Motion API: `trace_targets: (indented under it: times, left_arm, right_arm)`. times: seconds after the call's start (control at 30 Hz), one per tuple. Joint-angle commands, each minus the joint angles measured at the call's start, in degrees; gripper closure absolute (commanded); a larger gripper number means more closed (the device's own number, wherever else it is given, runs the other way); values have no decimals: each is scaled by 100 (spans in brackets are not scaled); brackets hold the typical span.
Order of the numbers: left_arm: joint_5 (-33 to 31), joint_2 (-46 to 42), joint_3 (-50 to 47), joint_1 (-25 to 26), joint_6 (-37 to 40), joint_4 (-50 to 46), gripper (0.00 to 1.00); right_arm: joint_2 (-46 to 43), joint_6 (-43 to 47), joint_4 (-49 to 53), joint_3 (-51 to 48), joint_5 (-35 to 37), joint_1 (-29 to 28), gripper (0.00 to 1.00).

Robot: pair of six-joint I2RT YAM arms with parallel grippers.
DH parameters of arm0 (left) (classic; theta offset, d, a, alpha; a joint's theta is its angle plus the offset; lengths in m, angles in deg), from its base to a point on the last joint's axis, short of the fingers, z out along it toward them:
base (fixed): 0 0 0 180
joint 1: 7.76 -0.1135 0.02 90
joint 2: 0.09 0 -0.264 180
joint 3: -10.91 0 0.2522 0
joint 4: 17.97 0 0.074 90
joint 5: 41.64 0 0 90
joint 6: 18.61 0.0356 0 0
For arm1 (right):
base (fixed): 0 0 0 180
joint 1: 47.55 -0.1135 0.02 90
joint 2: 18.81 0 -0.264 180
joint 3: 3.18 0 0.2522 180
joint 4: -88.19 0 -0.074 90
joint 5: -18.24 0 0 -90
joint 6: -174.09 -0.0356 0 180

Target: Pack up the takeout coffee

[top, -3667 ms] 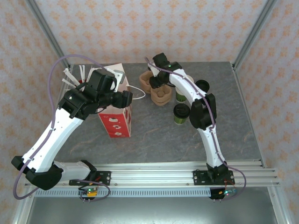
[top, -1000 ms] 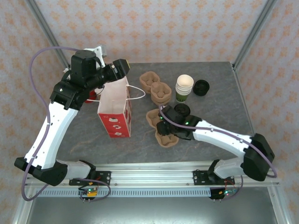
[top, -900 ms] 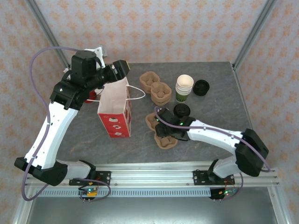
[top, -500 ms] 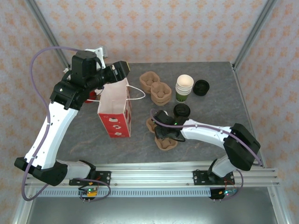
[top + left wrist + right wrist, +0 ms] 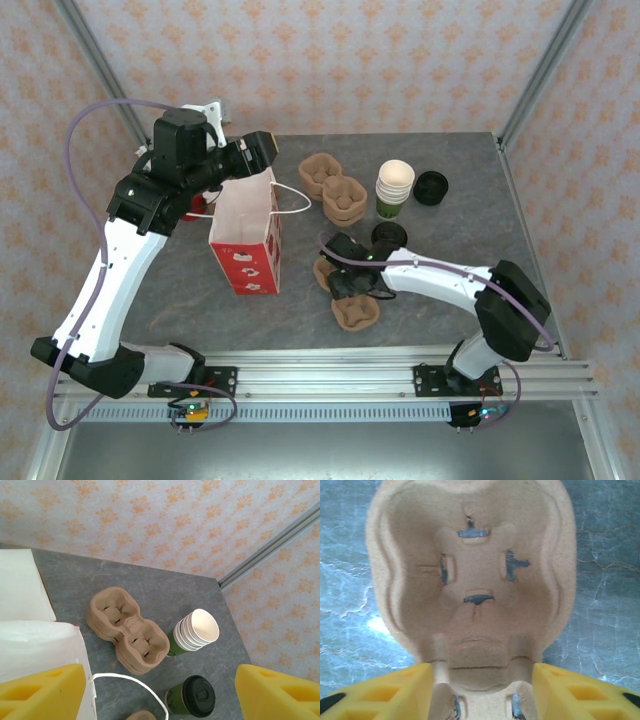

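Note:
The takeout coffee (image 5: pixel 388 237) (image 5: pixel 192 698), a green cup with a black lid, stands upright right of centre. My right gripper (image 5: pixel 349 281) (image 5: pixel 482 695) is low over a single brown cup carrier (image 5: pixel 352 303) (image 5: pixel 472 575) lying flat on the table, just left of the coffee. It is open. Its yellow fingers (image 5: pixel 380 692) stand close on either side of the carrier's narrow waist. My left gripper (image 5: pixel 257 149) (image 5: pixel 160 692) hangs open and empty above the top edge of the white and red paper bag (image 5: pixel 246 240) (image 5: pixel 35 645).
A stack of cream-lined green cups (image 5: pixel 394 187) (image 5: pixel 196 631) and a loose black lid (image 5: pixel 431 187) stand at the back right. A stack of brown carriers (image 5: pixel 334 189) (image 5: pixel 127 632) lies behind the bag's white handle (image 5: pixel 290 197) (image 5: pixel 131 678). A red cup (image 5: pixel 196 205) peeks out left of the bag.
My right gripper's jaws have widened around the carrier, and the right arm's elbow has swung right and toward the front rail. The left arm has risen and the bag has stayed still.

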Motion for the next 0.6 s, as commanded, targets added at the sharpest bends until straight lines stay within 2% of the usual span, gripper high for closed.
trace_targets:
  times: [0.0, 0.23, 0.57]
  left_arm:
    - [-72, -84, -6, -23, 169, -136, 20]
    - [-96, -97, -51, -56, 206, -154, 20]
    - [-58, -163, -155, -90, 213, -119, 20]
  right_arm:
    - [174, 52, 554, 332, -202, -35, 42]
    - [613, 99, 1031, 763, -196, -33, 41]
    - [790, 154, 1176, 950, -63, -27, 42]
